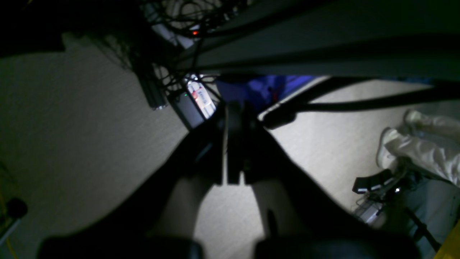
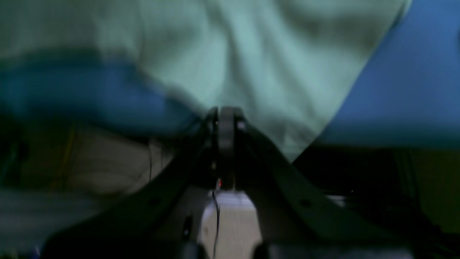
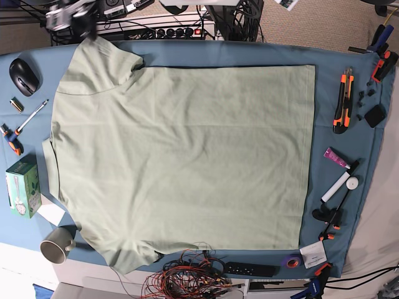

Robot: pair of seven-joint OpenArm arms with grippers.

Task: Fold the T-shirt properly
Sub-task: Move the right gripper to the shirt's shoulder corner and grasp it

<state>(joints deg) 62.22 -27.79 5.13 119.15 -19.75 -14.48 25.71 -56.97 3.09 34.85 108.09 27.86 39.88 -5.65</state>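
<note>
Mouse (image 3: 24, 76), pen (image 3: 31, 116), green box (image 3: 23, 185), mug (image 3: 57, 244) along one edge; cutter (image 3: 342, 99) opposite.

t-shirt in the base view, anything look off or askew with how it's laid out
Mostly flat, but the T-shirt's lower sleeve reaches the near edge of the blue cloth, beside the mug and a tangle of red wires. The top sleeve sticks out past the cloth's far edge.

Base cam: straight down from overhead, wide, whole table (image 3: 349, 37) in frame. Right wrist cam: very close, blurred, looks past its own gripper (image 2: 225, 117) at T-shirt (image 2: 251, 64) and blue cloth (image 2: 406, 90), both also in base. Left wrist cam: off the table edge, dim, faces floor (image 1: 72, 136) and cables.
</note>
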